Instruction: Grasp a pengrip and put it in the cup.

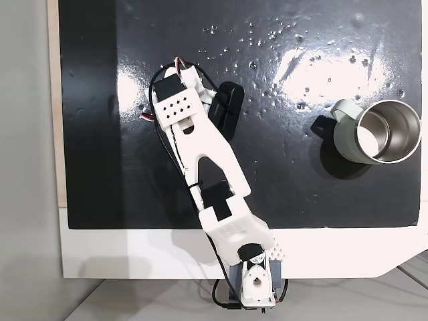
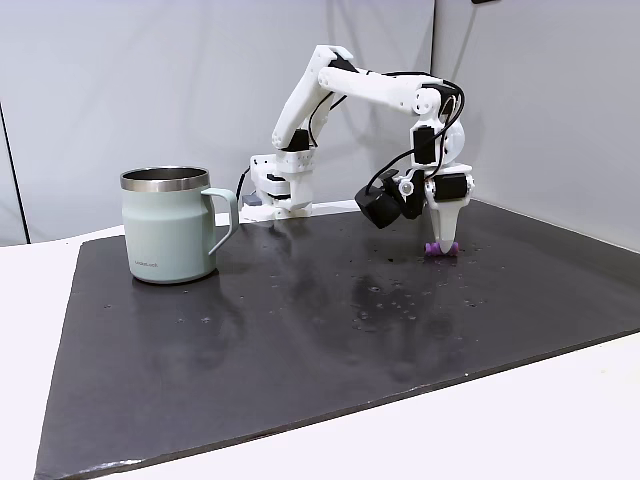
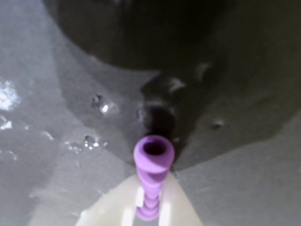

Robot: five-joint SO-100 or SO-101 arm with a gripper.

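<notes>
Arm (image 2: pixel 370 95) arched, fingers (image 2: pixel 443 238) down on pengrip (image 2: pixel 440 249); cup (image 2: pixel 170 225) well apart.

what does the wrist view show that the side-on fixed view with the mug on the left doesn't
Wrist view: the pengrip close up, its open hollow end and ribbed body lying against the pale pincer finger. Side-on fixed view: the cup far off to the left, and the whole arm reaching down. Both: pengrip on the dark mat, pincer at it.
</notes>
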